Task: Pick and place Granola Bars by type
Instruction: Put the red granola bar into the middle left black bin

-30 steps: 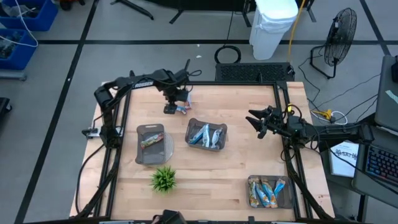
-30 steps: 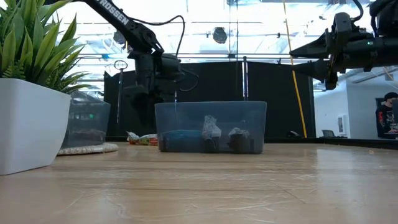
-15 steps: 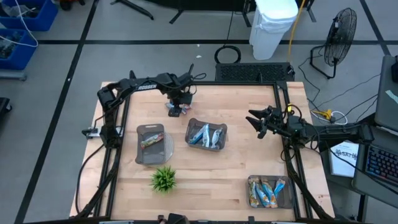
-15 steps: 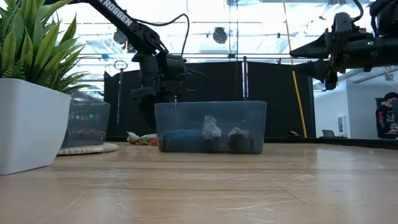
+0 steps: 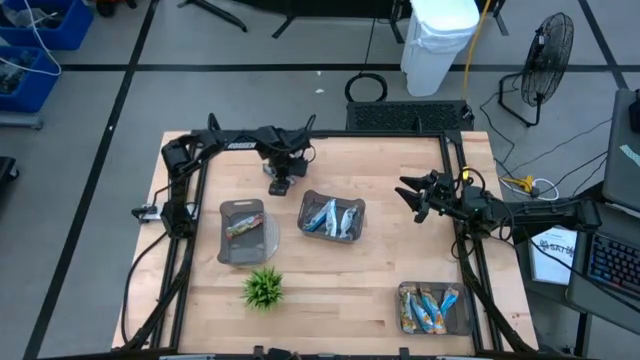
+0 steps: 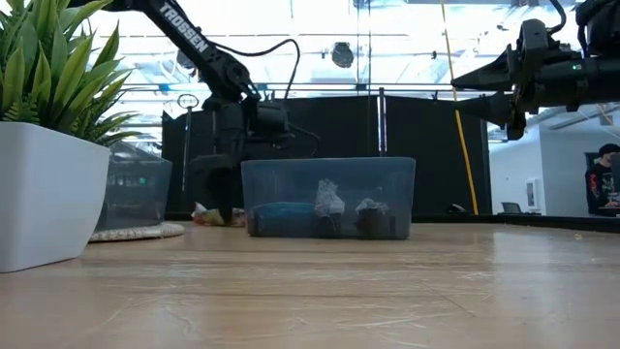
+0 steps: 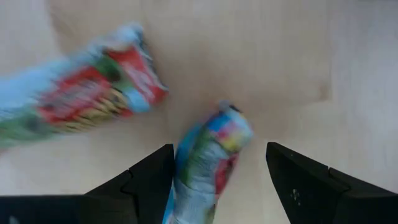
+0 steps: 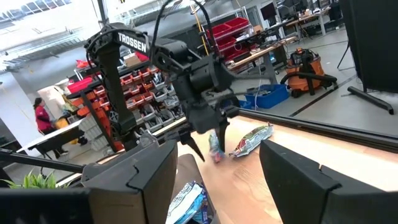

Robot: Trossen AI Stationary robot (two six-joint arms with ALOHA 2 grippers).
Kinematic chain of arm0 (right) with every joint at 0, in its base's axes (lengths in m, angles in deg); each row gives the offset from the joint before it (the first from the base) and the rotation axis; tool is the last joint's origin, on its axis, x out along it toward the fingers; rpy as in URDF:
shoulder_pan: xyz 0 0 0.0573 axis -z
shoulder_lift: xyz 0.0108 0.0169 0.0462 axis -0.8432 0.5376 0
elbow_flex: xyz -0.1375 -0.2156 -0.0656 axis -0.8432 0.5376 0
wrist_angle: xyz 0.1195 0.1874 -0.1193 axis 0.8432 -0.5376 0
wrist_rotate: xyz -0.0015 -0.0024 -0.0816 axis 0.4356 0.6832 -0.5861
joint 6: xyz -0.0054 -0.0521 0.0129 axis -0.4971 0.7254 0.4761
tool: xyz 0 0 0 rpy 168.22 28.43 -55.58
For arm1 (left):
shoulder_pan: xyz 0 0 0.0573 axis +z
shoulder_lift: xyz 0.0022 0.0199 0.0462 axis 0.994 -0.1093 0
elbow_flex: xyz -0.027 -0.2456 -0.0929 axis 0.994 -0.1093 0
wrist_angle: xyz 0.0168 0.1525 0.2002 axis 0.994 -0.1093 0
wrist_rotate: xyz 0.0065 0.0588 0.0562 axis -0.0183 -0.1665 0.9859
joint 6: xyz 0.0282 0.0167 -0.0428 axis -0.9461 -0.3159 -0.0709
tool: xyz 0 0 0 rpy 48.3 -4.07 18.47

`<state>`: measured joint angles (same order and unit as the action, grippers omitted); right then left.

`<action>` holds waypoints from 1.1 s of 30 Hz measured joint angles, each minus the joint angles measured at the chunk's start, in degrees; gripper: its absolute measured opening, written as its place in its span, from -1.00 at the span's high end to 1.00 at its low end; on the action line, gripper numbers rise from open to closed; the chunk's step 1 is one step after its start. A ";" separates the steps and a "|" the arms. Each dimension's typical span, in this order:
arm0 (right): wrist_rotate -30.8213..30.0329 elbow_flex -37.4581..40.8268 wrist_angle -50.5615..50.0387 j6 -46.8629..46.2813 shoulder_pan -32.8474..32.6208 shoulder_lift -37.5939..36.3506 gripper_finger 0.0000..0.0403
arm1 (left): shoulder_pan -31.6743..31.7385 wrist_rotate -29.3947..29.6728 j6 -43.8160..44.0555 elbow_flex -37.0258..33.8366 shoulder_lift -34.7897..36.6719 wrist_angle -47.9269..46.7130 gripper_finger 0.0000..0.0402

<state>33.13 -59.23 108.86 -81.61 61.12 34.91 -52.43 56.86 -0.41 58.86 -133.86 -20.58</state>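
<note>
Two granola bars with blue, red and green wrappers lie on the wood near the table's far edge. In the left wrist view, one bar (image 7: 81, 102) lies flat. The other bar (image 7: 208, 165) sits between my left gripper's (image 7: 221, 149) open fingers, close beside one of them. The high view shows that gripper (image 5: 283, 182) low over the bars. My right gripper (image 5: 408, 195) hangs open in the air over the table's right side. The middle tray (image 5: 333, 217) holds blue bars, the left tray (image 5: 242, 230) one orange-brown bar, and the near right tray (image 5: 433, 308) several blue-and-orange bars. My left gripper comes down from above over one bar (image 7: 186, 174), with a finger (image 7: 155, 171) on each side of it. The bar lies close against one finger, but I cannot tell whether that finger touches it.
A small green plant (image 5: 264, 288) in a white pot stands near the table's near edge, left of centre. Bare wood lies between the trays. Black frame rails run along the table's left and right sides. People show in the room far behind the table.
My left gripper has come down from above the middle tray's height to the table top, over the two bars at the far edge. The bars lie where they were.
</note>
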 joint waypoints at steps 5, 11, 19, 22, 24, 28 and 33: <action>0.00 -0.02 0.02 0.00 0.01 0.00 -0.10 | -0.05 0.58 0.02 -2.79 0.17 0.67 -0.28; 0.00 0.00 0.01 0.00 0.00 0.00 -0.10 | -0.05 0.66 1.07 -3.01 0.20 1.26 -0.15; 0.00 -0.02 0.02 0.00 0.00 0.00 -0.10 | -0.10 1.09 4.19 -2.52 0.05 0.85 0.47; 0.00 -0.02 0.02 0.00 0.00 0.00 -0.10 | -0.57 1.90 6.66 -1.53 -0.14 -0.42 0.73; 0.00 -0.02 0.02 0.00 0.02 0.00 -0.10 | -1.05 2.98 7.28 -0.70 -0.19 -1.67 0.87; 0.00 0.00 0.02 0.00 0.00 0.00 -0.10 | -2.07 5.54 7.48 1.89 -0.19 -4.43 0.90; 0.00 -0.02 0.02 0.00 0.00 0.00 -0.10 | -2.97 7.69 7.49 6.84 -0.17 -10.06 0.84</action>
<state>33.13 -59.25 108.87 -81.61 61.12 34.91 -55.40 64.55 7.07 65.70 -134.03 -30.64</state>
